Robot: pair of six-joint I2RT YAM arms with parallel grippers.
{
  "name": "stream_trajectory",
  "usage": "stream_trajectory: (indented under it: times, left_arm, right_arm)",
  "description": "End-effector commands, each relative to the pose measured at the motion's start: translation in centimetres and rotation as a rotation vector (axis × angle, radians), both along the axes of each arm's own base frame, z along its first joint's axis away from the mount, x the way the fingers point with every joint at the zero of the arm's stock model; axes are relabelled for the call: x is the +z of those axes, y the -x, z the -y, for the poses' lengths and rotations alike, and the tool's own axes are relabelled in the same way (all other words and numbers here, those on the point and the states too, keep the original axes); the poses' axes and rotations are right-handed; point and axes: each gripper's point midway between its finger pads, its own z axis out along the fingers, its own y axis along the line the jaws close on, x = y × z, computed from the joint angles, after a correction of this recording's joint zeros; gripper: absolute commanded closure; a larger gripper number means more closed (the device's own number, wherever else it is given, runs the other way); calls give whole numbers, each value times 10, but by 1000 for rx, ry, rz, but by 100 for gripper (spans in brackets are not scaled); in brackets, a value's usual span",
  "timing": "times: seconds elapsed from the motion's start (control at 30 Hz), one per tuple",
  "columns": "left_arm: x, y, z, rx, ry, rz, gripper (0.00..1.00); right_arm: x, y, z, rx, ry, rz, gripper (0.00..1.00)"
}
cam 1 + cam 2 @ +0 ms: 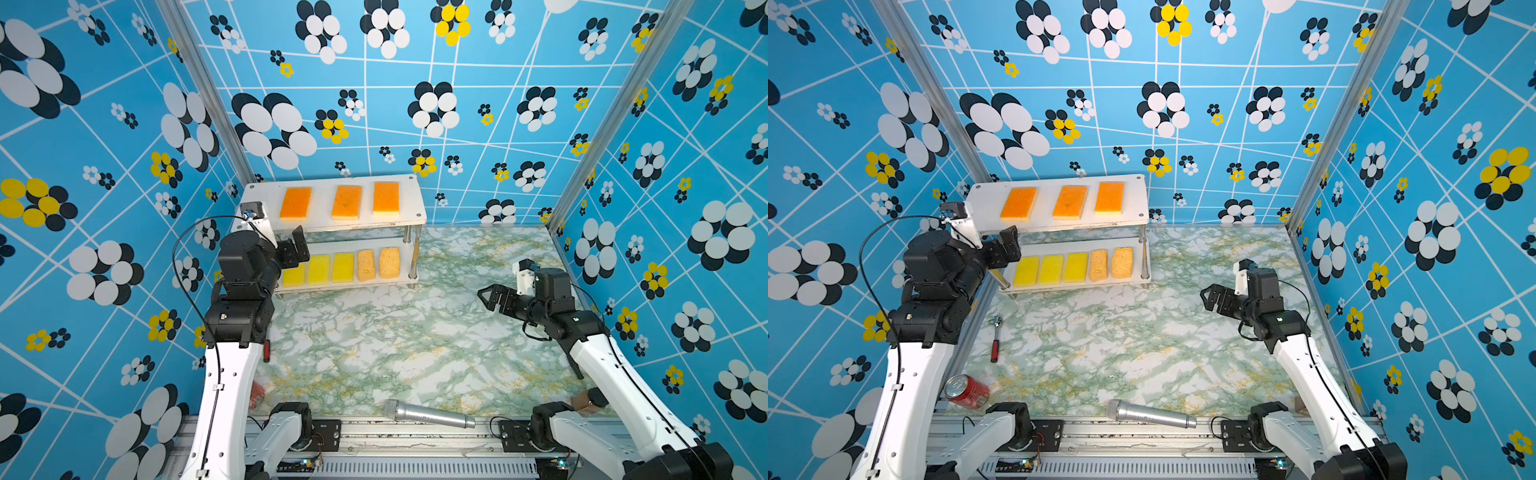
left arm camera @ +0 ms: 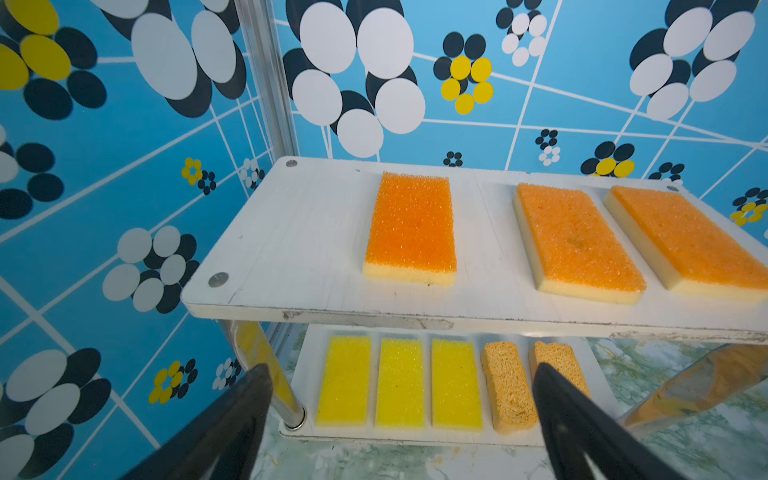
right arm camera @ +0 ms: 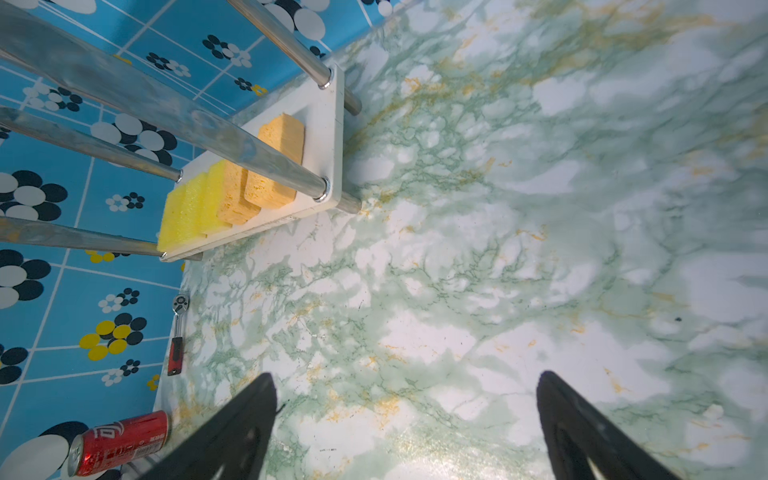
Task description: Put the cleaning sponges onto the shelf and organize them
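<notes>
Well, both sides gape wide, empty: left gripper (image 2: 401, 368) at the left front corner of the white two-tier chrome-legged shelf (image 2: 291, 232), right gripper (image 3: 405, 374) over roomy green-veined marble tabletop (image 3: 457, 249). Shelved: 3 flat orange sponges (image 2: 410, 226) up top, 3 flat yellow sponges (image 2: 400, 382) + 2 porous tan sponges (image 2: 507, 386) below. Red soda can (image 3: 120, 440): script unreadable.

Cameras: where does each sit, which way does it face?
Both top views: high in front, looking down at the shelf; left arm, right arm show.
Left wrist: on left arm, facing shelf front; open left gripper shows.
Right wrist: on right arm, facing the table and shelf end; open right gripper shows.
All share yellow sponges.
</notes>
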Motion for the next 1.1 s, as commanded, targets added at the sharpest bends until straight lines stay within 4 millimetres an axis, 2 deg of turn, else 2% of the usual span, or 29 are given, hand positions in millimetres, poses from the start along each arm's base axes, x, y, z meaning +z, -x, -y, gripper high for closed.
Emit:
stream_trajectory:
  times: [0.0, 0.3, 0.4, 0.47, 0.57, 0.63, 0.73, 0.87, 1.07]
  left_arm:
    - [-6, 0, 1, -11, -19, 39, 1]
    - [-62, 3, 1, -15, -32, -37, 1]
    - [-76, 9, 2, -24, -50, -42, 1]
    - [-84, 13, 1, -25, -55, -34, 1]
    - [-90, 18, 0, -16, -48, -17, 1]
    - [-93, 20, 2, -24, -51, -8, 1]
    - [-101, 19, 5, -40, -46, -9, 1]
    - [-117, 14, 6, -51, -36, -48, 1]
    - [-149, 2, 5, -48, -47, -69, 1]
  right_arm:
    - [14, -5, 10, 4, 92, 72, 1]
    - [30, -25, 28, -7, 238, 166, 1]
    - [35, -34, 40, -36, 255, 195, 1]
    - [37, -42, 60, -98, 262, 208, 1]
    - [42, -53, 78, -166, 265, 275, 1]
    - [38, -59, 85, -193, 271, 318, 1]
    - [18, -66, 94, -236, 309, 348, 1]
    - [-22, -72, 103, -270, 352, 335, 1]
    - [-58, -78, 118, -317, 442, 376, 1]
